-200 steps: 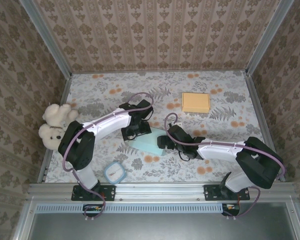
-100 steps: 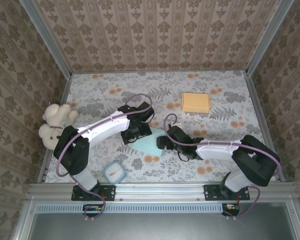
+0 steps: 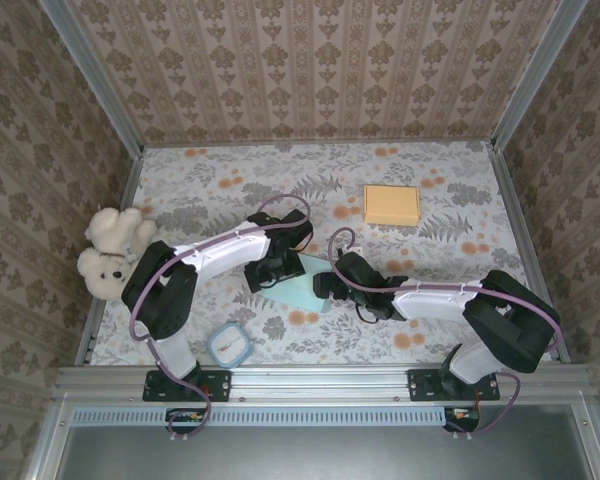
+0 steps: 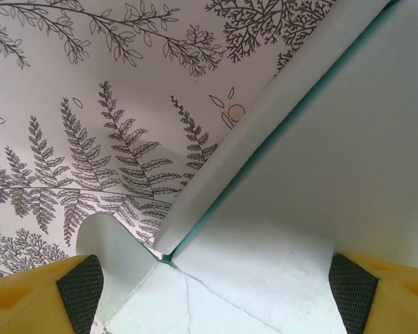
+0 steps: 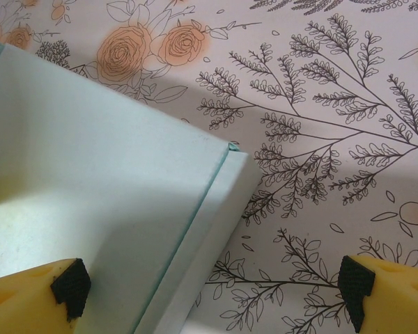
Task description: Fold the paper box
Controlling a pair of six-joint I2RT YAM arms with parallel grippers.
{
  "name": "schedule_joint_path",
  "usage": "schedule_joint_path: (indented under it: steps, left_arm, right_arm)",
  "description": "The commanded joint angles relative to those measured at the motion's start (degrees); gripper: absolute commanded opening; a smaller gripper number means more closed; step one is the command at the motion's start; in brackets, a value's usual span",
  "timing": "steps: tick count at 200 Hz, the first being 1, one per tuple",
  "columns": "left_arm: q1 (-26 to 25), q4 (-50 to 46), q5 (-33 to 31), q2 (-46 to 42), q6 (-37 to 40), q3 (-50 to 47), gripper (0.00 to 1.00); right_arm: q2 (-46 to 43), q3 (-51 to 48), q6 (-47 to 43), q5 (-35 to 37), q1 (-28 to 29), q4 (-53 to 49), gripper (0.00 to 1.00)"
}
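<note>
Folding looks barely begun: the left gripper [image 4: 209,296] at the box's [image 3: 302,290] nine o'clock and the right gripper [image 5: 212,292] at three straddle its edges, jaws spread, and each must next pinch an edge and raise it.

Paper box [image 4: 320,160]: pale teal card, matt, smooth, creased at the folds. Table cover [image 5: 320,104]: matt floral print. Left gripper [image 4: 216,289]: smooth yellow plastic fingers [image 4: 21,306], grainy black pads [image 4: 82,289]. Teddy bear [image 3: 110,255]: fuzzy plush. Front rail [image 3: 320,380]: dull metal.
</note>
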Motion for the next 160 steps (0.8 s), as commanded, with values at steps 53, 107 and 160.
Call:
schedule_joint_path:
  steps: [53,107,160]
  left_arm:
    - [0.4,6.57,-2.0,-3.18,4.17,-5.68,0.98]
    - [0.8,9.21,1.66,-3.92,2.18,-8.18,0.98]
    - [0.79,11.66,3.86,-4.55,0.21,-10.46,0.95]
  right_arm:
    - [1.16,-1.25,0.0,-1.75,-0.24,0.25,0.94]
    - [1.44,-1.13,0.09,-1.89,-0.23,0.35,0.94]
    - [1.31,-1.17,0.26,-2.06,-0.22,0.37,0.94]
